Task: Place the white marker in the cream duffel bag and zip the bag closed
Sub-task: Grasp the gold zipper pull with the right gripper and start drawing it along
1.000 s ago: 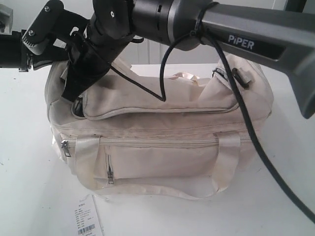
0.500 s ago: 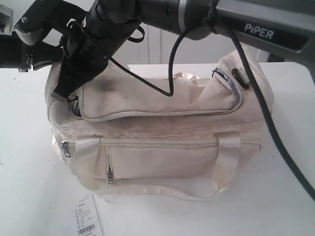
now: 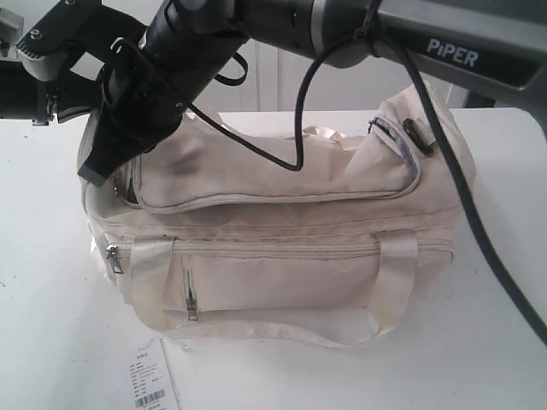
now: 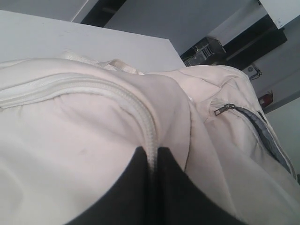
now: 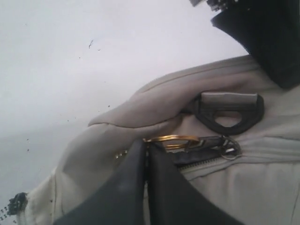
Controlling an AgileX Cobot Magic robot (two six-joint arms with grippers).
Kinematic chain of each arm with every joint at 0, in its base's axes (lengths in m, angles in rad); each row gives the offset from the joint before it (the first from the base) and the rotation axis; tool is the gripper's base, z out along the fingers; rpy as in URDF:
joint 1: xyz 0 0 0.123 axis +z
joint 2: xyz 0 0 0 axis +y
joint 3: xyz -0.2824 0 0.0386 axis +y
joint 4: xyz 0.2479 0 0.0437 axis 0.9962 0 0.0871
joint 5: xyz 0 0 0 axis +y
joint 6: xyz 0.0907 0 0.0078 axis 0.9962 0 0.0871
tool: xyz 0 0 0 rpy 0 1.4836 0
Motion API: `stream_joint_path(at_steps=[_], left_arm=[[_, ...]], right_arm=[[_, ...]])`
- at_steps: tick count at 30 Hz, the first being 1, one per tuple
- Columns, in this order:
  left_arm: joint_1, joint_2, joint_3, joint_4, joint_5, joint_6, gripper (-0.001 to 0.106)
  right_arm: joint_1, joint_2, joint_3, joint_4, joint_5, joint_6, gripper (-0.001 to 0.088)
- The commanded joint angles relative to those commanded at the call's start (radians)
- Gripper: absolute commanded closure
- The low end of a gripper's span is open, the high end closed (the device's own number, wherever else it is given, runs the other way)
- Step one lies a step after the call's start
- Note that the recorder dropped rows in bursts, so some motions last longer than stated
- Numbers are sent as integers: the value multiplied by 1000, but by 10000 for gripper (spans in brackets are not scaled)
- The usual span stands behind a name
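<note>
The cream duffel bag (image 3: 282, 256) lies on the white table (image 3: 43, 299). My right gripper (image 3: 96, 171) reaches across to the bag's left end, at the corner of the curved top flap. In the right wrist view this gripper (image 5: 146, 143) is shut on a gold ring (image 5: 171, 139) that hangs from the dark zip pull (image 5: 206, 143). My left gripper (image 4: 151, 149) is shut on a ridge of the bag's zip seam (image 4: 145, 117); in the exterior view it sits at the top left (image 3: 73, 90), partly behind the right arm. The white marker is hidden.
A white barcoded paper tag (image 3: 152, 380) lies on the table in front of the bag. The right arm's black cable (image 3: 461, 196) drapes over the bag's right end. A black buckle (image 5: 229, 112) sits beside the zip pull. Webbing handles (image 3: 393, 282) hang down the front.
My right gripper has moved left and slightly up along the top flap's zip, taking the ring with it. The gap at the flap's left corner has narrowed. The left arm has barely moved.
</note>
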Motion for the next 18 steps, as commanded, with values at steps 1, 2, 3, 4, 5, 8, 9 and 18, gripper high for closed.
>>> stream_joint_path(at_steps=[1,2,3,4,5,8,9,18], left_arm=[[0,0,0,0,-2,0,1053],[0,0,0,0,-7,0,1053],[0,0,0,0,-15,0,1053],[0,0,0,3,-19,0,1053],[0,0,0,7,-28,-6,1053],[0,0,0,21,-45,-24,1053],[0,0,0,21,-45,-24,1053],[0,0,0,22,-60,-24,1053]], right_arm=[[0,0,0,2,8,0,868],[0,0,0,4,18,0,868],[0,0,0,4,25,0,868],[0,0,0,7,30,0,868],[0,0,0,7,35,0,868],[0,0,0,7,47,0,868],[0,0,0,7,50,0,868],[3,-4,0,33,77,-2,868]])
